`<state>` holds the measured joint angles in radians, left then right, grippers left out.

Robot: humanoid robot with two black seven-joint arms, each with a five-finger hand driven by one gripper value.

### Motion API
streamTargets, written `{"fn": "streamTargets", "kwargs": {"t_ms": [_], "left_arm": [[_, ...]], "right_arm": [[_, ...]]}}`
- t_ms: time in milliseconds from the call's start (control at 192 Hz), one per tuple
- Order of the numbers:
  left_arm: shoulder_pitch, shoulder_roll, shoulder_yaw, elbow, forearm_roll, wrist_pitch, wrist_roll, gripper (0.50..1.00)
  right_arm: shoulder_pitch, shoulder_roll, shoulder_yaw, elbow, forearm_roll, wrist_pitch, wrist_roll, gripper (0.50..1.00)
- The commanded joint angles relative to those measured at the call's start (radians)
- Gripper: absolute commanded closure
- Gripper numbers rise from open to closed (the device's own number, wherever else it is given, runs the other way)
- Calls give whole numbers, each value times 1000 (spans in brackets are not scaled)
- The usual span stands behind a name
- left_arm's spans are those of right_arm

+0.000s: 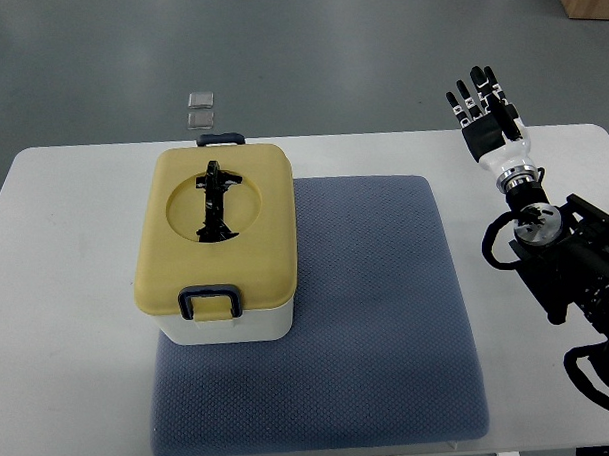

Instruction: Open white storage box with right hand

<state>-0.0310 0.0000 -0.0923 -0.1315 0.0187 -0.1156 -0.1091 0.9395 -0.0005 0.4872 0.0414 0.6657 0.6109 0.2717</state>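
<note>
On white table [74,230]: blue mat [381,321], box [219,240] on mat's left part, yellow lid shut, clasp [210,303] on near side. Right hand [486,112] far off at right, fingers spread, holding nothing. Box lies to hand's left, nearer robot.

A white table [73,280] with rounded corners stands on a grey floor [291,47]. A blue-grey textured mat [381,321] lies on the table, covering its middle and reaching to its near edge. Beyond the table's far edge, on the floor, sit two small pale square patches [200,109], one just behind the other. A strip of something wooden [597,6] shows well past the table's far right corner.
</note>
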Motion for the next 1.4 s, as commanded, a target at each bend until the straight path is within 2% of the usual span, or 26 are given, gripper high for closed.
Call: {"fn": "streamTargets", "kwargs": {"t_ms": [0, 338, 635, 937, 1062, 1280, 1395], "left_arm": [[0, 0, 0, 3, 0, 1, 0, 500], [-1, 0, 2, 1, 0, 1, 2, 500], [-3, 0, 5, -34, 3, -1, 2, 500], [-3, 0, 5, -51, 3, -1, 2, 500], [-3, 0, 5, -50, 3, -1, 2, 500], [-1, 0, 5, -51, 3, -1, 2, 500], [-1, 0, 5, -50, 3, -1, 2, 500]], "right_arm": [[-2, 1, -1, 0, -2, 0, 3, 525], [19, 1, -30, 3, -48, 0, -2, 525], [219, -33, -170, 5, -446, 0, 0, 525], [509, -36, -456, 21, -911, 0, 1, 527], [631, -79, -567, 156, -1038, 0, 1, 527], [755, -242, -611, 623, -1387, 0, 1, 527], [775, -286, -610, 787, -1489, 0, 1, 527]]}}
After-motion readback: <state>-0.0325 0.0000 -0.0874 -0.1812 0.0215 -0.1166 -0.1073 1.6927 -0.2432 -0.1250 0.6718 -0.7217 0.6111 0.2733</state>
